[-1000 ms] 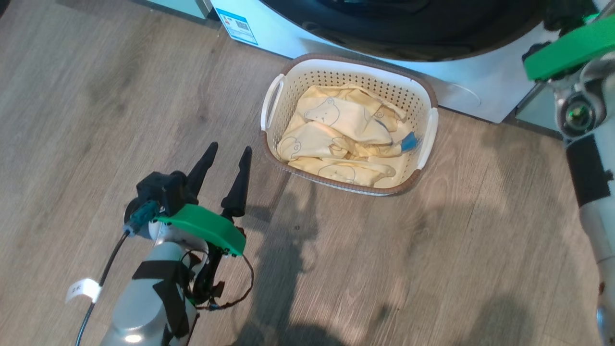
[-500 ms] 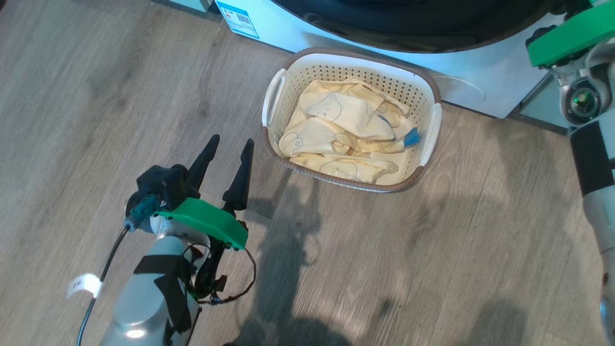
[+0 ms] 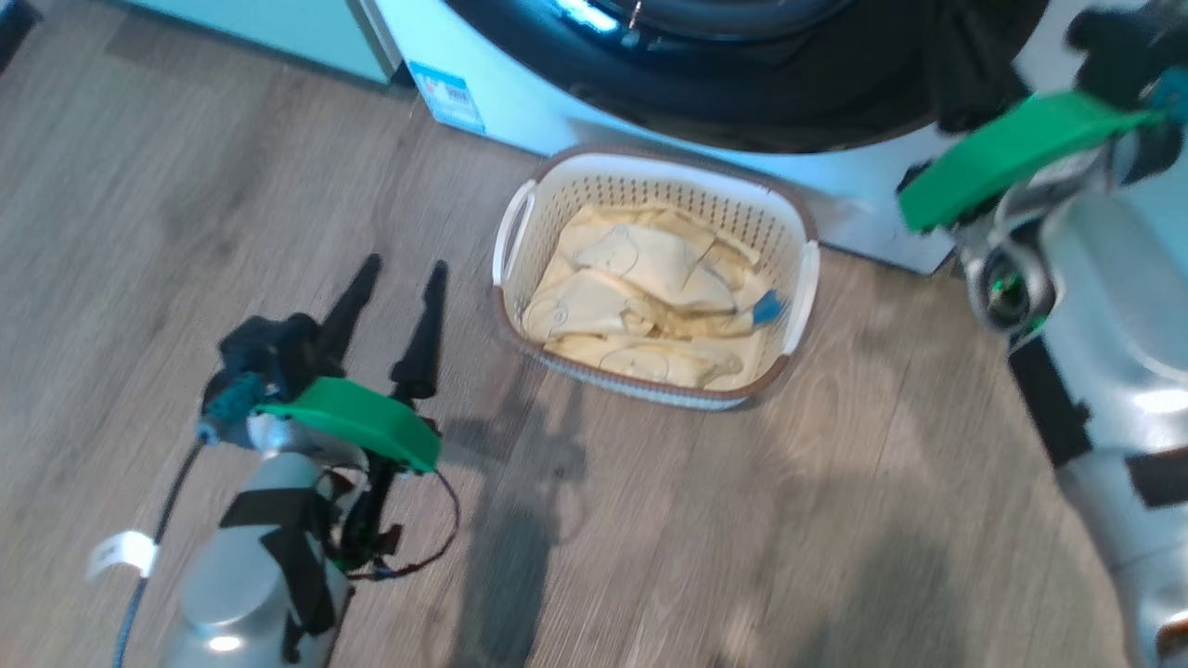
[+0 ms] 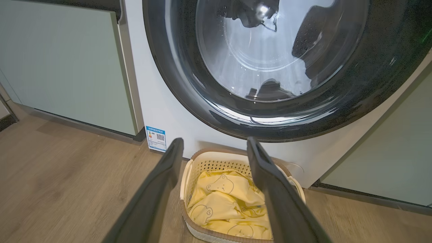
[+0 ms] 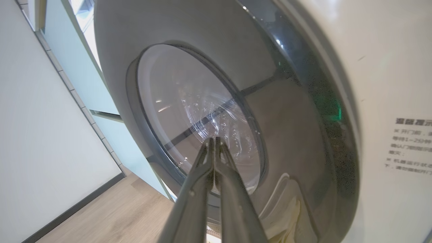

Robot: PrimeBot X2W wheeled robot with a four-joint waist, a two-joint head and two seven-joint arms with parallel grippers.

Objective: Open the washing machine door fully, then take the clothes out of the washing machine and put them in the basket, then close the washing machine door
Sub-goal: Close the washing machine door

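Observation:
The washing machine [image 4: 162,101] stands with its door [image 4: 371,84] lying flush against its front, the glass bowl [image 4: 270,50] gleaming. On the floor below it sits the basket [image 3: 506,232], holding pale yellow bear-print clothes [image 3: 640,278] with a blue bit. My left gripper [image 3: 404,264] hovers open and empty left of the basket; in the left wrist view the left gripper [image 4: 214,140] frames the basket [image 4: 189,168] and clothes [image 4: 219,195]. My right gripper [image 5: 213,140] is shut on nothing, its tips close before the door's glass [image 5: 189,101]. The right arm's green wrist plate [image 3: 1012,153] is beside the door.
Pale green cabinets flank the machine on the left [image 4: 67,67] and on the right [image 4: 388,152]. A blue-white sticker [image 4: 155,138] marks the machine's lower left corner. Wooden floor [image 3: 742,538] spreads in front of the basket, with my shadow on it.
The head camera has tilted and shifted, so more of the machine and door shows. My right arm has come further into the picture toward the door. The left gripper keeps its open pose.

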